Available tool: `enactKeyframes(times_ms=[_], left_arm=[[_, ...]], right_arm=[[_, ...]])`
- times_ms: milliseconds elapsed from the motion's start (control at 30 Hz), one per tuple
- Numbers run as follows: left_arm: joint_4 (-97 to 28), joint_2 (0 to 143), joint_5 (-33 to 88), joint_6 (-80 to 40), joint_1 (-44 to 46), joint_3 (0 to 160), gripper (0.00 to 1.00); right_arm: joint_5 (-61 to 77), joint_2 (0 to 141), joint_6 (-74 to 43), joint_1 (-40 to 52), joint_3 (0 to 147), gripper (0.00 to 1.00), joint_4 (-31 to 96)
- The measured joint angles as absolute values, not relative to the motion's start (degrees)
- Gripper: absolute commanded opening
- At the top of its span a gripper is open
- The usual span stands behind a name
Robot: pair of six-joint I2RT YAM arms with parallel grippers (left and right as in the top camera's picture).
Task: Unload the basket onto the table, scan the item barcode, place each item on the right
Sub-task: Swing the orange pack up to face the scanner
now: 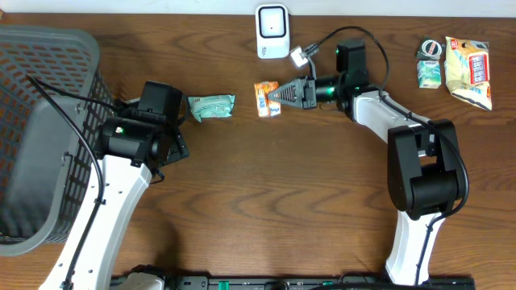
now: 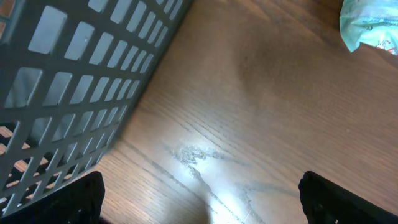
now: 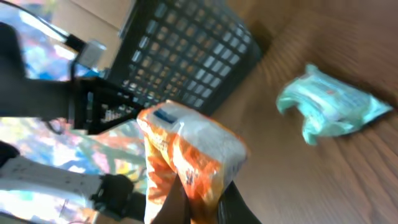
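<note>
Wood tabletop (image 1: 266,201) carries everything. The grey mesh basket (image 1: 40,121) sits just beside the left gripper (image 2: 202,205), on its outer side. Left gripper: jaws spread wide, nothing between them, bare wood underneath. Right gripper (image 1: 278,94): clamped tight on the orange snack packet (image 1: 263,101), pinching one end, with the rest of it sticking out past the fingertips. The white barcode scanner (image 1: 272,31) is near the right gripper, toward the far edge, apart from the packet. A teal packet (image 1: 211,105) lies flat between the two grippers. A yellow-white bag (image 1: 470,71) and a small green pack (image 1: 429,71) sit well behind the right gripper.
</note>
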State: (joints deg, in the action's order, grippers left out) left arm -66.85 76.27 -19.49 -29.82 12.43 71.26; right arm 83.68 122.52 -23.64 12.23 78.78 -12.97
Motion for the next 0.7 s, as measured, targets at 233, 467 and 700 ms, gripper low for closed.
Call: enactKeyframes(times_ms=[233, 467, 700], left_arm=[[-66.87, 76.27, -19.46, -29.82, 12.40, 71.26, 0.98], [-66.87, 76.27, -19.46, -29.82, 12.43, 71.26, 0.98], [-66.87, 76.27, -19.46, -29.82, 12.43, 71.26, 0.98]], right_arm=[[86.98, 122.52, -31.66, 10.83, 78.78, 0.01, -16.23], [87.79, 122.52, -34.46, 7.79, 78.78, 0.01, -15.77], [87.92, 122.52, -35.18, 6.98, 78.78, 0.01, -15.49]])
